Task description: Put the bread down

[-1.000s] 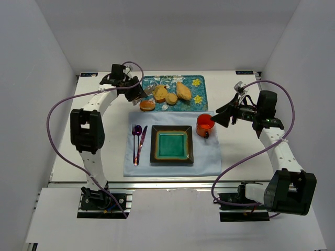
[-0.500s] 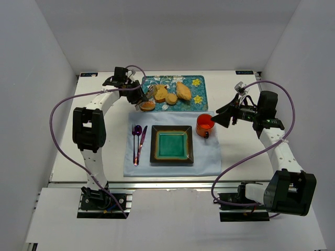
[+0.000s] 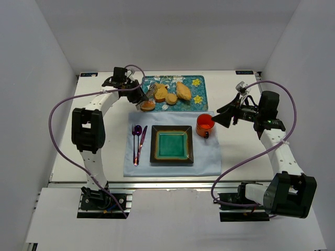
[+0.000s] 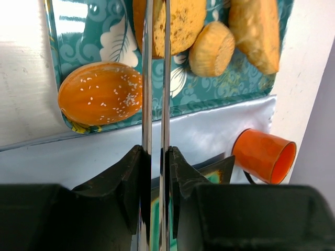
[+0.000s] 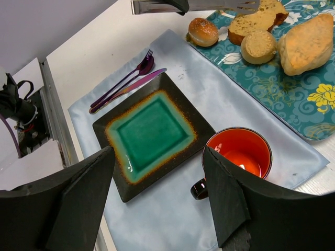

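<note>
The bread (image 3: 160, 94) is a flat golden-brown slice lying on the teal floral tray (image 3: 196, 98), and it shows in the left wrist view (image 4: 183, 23) and the right wrist view (image 5: 256, 22). My left gripper (image 3: 137, 94) is shut on metal tongs (image 4: 156, 78), and the two blades reach over the slice's left edge. I cannot tell whether the blades pinch it. The square green plate (image 3: 171, 145) lies on the pale blue cloth. My right gripper (image 3: 215, 121) is open and empty beside the orange mug (image 3: 204, 124).
On the tray there is also a seeded bun (image 4: 99, 93), a small round roll (image 4: 212, 48) and an oval loaf (image 4: 255, 32). A purple fork and knife (image 3: 138, 142) lie left of the plate. The mug (image 5: 238, 152) stands right of the plate.
My left arm has shifted slightly toward the tray, bringing the tongs' tips up to the bread slice. The right arm has barely moved.
</note>
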You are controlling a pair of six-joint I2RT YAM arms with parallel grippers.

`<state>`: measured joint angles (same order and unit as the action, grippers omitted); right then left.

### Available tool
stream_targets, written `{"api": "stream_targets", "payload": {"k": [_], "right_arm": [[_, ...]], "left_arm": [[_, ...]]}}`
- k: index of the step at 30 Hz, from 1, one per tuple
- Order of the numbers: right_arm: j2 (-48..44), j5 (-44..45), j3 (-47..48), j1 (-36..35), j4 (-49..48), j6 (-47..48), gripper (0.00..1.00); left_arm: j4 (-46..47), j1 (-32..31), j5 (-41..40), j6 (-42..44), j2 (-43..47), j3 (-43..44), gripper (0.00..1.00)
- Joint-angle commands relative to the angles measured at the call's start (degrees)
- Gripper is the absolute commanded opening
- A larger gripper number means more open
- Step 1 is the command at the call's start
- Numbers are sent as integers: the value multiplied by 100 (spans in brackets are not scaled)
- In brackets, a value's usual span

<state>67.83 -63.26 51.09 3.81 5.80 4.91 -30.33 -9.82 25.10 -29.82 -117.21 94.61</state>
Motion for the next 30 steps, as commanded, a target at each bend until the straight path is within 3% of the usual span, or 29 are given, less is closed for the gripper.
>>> {"api": "stream_targets", "payload": {"k": [1, 6, 14, 19, 24, 30], "right_arm": [[-165, -168, -46, 49, -132, -7, 74], [-183, -186, -90, 58, -202, -60, 74], [-183, -221, -47, 58, -185, -78, 74], [-165, -256, -11, 58, -158, -60, 74], [-112, -265, 15, 58, -132, -25, 74], [81, -292, 111, 58, -158, -7, 74]], "left_arm": [[299, 68, -84, -94, 707, 259, 5], [492, 68, -199, -199, 1146, 94, 0], [590, 68, 47, -208, 1753, -469, 0], [64, 68, 976, 186, 2491, -1031, 0], [-359, 60, 1480, 275, 3982, -2647, 0], [-764, -54, 1936, 258, 4908, -4027, 0]]}}
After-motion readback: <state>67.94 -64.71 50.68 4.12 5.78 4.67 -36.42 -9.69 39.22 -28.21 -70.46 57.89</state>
